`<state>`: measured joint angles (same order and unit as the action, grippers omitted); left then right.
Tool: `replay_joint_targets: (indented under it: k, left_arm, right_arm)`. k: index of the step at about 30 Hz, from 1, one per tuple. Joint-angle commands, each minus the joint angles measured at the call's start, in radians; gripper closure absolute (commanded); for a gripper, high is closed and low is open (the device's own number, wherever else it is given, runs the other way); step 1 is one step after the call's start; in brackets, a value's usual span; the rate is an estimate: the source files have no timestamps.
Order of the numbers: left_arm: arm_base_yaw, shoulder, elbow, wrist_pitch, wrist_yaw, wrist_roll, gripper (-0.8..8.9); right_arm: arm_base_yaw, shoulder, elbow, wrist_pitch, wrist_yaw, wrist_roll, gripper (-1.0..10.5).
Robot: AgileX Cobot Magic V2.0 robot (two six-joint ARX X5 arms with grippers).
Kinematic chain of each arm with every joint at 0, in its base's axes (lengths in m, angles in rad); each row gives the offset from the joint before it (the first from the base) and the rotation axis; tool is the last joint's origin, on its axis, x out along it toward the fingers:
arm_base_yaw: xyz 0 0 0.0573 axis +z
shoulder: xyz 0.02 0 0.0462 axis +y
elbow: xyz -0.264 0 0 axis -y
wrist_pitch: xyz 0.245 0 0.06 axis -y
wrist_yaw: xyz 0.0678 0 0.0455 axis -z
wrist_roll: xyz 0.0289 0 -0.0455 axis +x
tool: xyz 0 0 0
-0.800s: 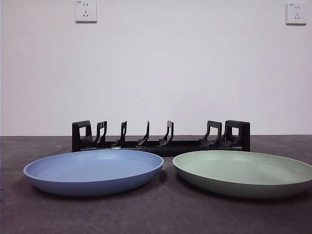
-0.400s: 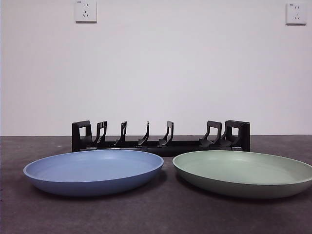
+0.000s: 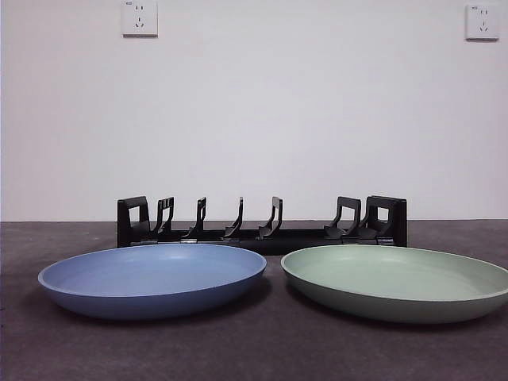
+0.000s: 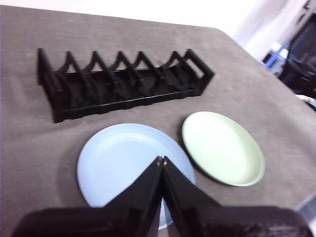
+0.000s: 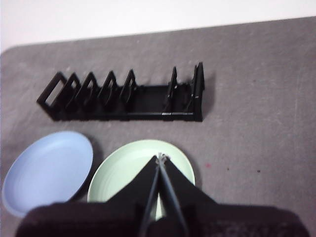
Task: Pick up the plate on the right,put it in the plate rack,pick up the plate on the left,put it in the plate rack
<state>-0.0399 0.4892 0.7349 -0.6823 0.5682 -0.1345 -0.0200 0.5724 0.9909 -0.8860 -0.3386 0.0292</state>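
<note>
Two plates lie flat on the grey table in front of the black plate rack (image 3: 262, 226). The green plate (image 3: 397, 279) is on the right and the blue plate (image 3: 152, 278) is on the left. The rack's slots hold nothing. High above the blue plate (image 4: 126, 165) hangs my left gripper (image 4: 162, 159), shut and empty, with the green plate (image 4: 222, 147) and rack (image 4: 123, 81) in its view. My right gripper (image 5: 160, 157) hovers shut over the green plate (image 5: 133, 170), with the blue plate (image 5: 49, 168) and rack (image 5: 123, 96) also visible. Neither gripper shows in the front view.
A white wall with two power sockets (image 3: 140, 17) stands behind the table. The table's far edge and dark furniture (image 4: 301, 59) show at the side in the left wrist view.
</note>
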Motion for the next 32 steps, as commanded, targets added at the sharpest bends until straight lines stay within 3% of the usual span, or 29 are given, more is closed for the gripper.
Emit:
replay_joint_targets:
  k: [1, 7, 14, 15, 16, 18, 19, 20, 22, 32]
  left_arm:
    - [0.001, 0.026, 0.064, -0.056, 0.024, 0.05, 8.21]
    - [-0.001, 0.066, 0.164, -0.171, 0.042, 0.121, 8.21]
    - [-0.001, 0.07, 0.179, -0.192, 0.042, 0.116, 8.02]
    - [-0.001, 0.071, 0.179, -0.192, 0.042, 0.116, 7.35]
    - [-0.001, 0.073, 0.179, -0.192, 0.042, 0.115, 5.93]
    - [-0.003, 0.077, 0.179, -0.192, 0.042, 0.112, 2.21]
    - [-0.007, 0.08, 0.179, -0.192, 0.042, 0.112, 1.52]
    - [-0.013, 0.082, 0.179, -0.192, 0.042, 0.112, 1.53]
    - [-0.025, 0.088, 0.179, -0.192, 0.042, 0.113, 1.53]
    - [-0.086, 0.157, 0.18, -0.183, 0.067, 0.223, 1.53]
  right_arm:
    - [-0.001, 0.026, 0.059, -0.066, -0.008, -0.058, 9.6]
    - [-0.001, 0.066, 0.113, -0.152, -0.01, -0.087, 9.6]
    - [0.0, 0.08, 0.119, -0.169, -0.013, -0.093, 9.4]
    - [0.0, 0.08, 0.119, -0.169, -0.013, -0.092, 9.3]
    - [0.0, 0.08, 0.119, -0.169, -0.013, -0.092, 8.6]
    - [0.0, 0.08, 0.119, -0.169, -0.014, -0.082, 5.9]
    - [0.0, 0.081, 0.119, -0.169, -0.013, -0.082, 4.6]
    - [0.0, 0.086, 0.119, -0.169, -0.013, -0.081, 3.8]
    - [0.0, 0.094, 0.119, -0.169, -0.013, -0.074, 3.5]
    - [0.0, 0.243, 0.119, -0.156, -0.013, -0.053, 3.5]
